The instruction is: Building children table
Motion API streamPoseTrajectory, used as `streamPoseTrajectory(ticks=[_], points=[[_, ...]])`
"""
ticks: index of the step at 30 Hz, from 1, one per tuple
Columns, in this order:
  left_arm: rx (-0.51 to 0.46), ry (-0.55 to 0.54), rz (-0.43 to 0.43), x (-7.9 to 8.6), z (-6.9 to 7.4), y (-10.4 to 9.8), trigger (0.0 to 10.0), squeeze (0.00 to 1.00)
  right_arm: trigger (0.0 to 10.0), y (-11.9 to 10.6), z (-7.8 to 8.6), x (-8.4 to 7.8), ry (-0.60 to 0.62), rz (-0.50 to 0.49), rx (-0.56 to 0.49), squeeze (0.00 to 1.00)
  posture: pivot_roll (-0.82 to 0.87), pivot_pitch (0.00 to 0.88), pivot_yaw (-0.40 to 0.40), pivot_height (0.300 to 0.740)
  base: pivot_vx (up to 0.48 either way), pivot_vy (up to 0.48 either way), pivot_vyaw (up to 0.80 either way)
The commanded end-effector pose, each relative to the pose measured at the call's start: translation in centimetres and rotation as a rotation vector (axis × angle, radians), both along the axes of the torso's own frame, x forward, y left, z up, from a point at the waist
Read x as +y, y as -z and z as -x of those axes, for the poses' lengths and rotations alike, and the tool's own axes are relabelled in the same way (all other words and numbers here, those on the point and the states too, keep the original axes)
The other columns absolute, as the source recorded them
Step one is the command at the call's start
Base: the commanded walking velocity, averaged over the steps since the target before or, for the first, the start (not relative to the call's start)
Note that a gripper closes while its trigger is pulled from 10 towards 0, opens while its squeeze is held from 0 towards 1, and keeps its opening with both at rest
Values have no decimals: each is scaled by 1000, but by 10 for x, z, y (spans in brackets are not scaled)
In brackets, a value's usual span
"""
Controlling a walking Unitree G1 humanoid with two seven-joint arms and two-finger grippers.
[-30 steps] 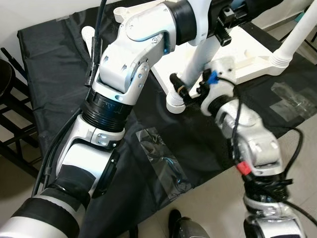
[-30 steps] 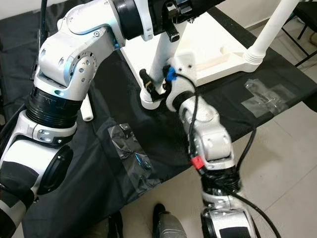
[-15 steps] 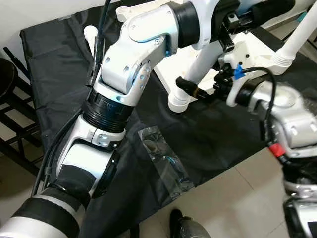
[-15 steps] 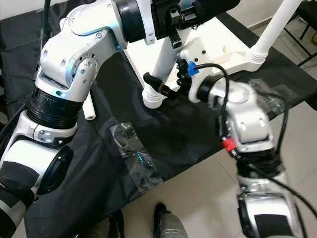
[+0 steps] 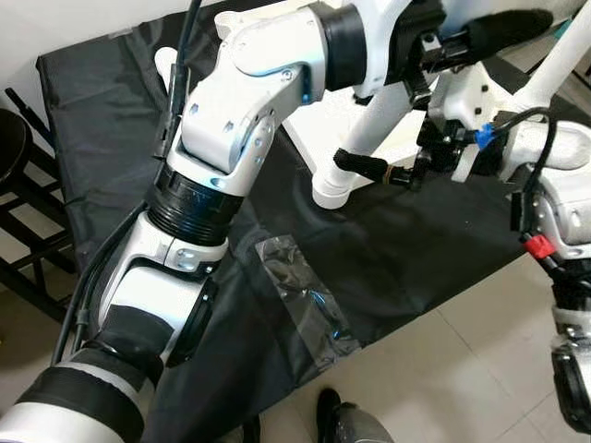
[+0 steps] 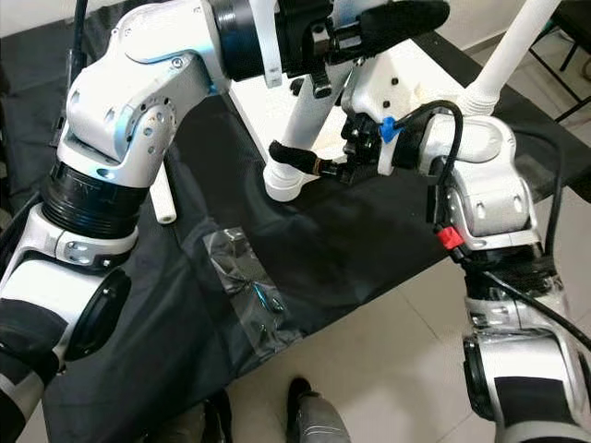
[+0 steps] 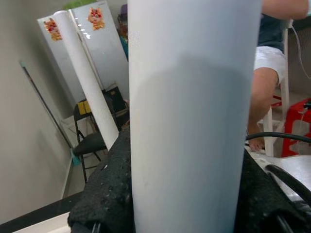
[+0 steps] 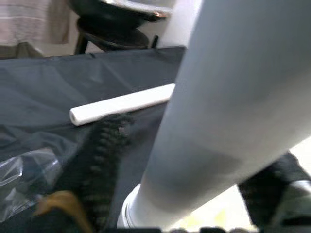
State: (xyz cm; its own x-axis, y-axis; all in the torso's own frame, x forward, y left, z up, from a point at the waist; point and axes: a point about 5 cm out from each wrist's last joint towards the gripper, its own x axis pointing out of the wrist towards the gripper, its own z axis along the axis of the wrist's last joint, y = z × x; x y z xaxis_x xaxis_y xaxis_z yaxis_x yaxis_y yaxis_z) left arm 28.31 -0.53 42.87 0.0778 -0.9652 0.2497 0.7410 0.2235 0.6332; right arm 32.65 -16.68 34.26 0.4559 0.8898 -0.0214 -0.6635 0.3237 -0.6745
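The white table top (image 6: 416, 78) lies upside down on a black cloth (image 5: 102, 138). One white table leg (image 5: 369, 138) slants up from it, and a second leg (image 5: 554, 65) stands at the right. My left gripper (image 5: 480, 32) is shut on the upper part of the slanted leg; its wrist view has the leg (image 7: 194, 121) between the black fingers (image 7: 107, 194). My right gripper (image 5: 355, 166) is open around the same leg near its wide lower end, with one finger lying across it. That wrist view also has the leg (image 8: 218, 107) between its fingers.
A loose white leg (image 6: 164, 203) lies on the cloth, also in the right wrist view (image 8: 121, 104). A clear plastic bag (image 5: 305, 295) sits near the cloth's front edge. A black chair (image 5: 9, 157) stands at left. A person (image 7: 272, 73) is in the left wrist view.
My right arm has swung out to the right while its fingers stayed at the leg's lower end. The left arm has kept its hold on the leg.
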Motion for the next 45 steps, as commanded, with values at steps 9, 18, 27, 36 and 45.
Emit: streamPoseTrajectory(ticks=[9, 18, 27, 36, 45], points=[[15, 92, -130, -14, 10, 18, 0, 0, 0, 6, -1, 18, -130, 96, -101, 0, 49, 296, 35, 740, 0, 0, 0], [1, 73, -77, -11, 10, 11, 10000, 1000, 0, -6, -5, 19, -101, -15, -138, 0, 44, 297, 36, 740, 0, 0, 0], [-5, -49, 185, 14, -4, -29, 10000, 1000, 0, -21, -11, 15, -32, -236, -122, 0, 39, 294, 26, 740, 0, 0, 0], [-69, -222, 321, 43, -15, -52, 10000, 1000, 0, -23, -25, 5, 82, -278, -102, 0, 29, 290, 5, 740, 0, 0, 0], [-138, -359, 442, 112, -19, -67, 10000, 1000, 0, -27, -32, -1, 167, -301, -102, 0, 27, 286, -10, 740, 0, 0, 0]])
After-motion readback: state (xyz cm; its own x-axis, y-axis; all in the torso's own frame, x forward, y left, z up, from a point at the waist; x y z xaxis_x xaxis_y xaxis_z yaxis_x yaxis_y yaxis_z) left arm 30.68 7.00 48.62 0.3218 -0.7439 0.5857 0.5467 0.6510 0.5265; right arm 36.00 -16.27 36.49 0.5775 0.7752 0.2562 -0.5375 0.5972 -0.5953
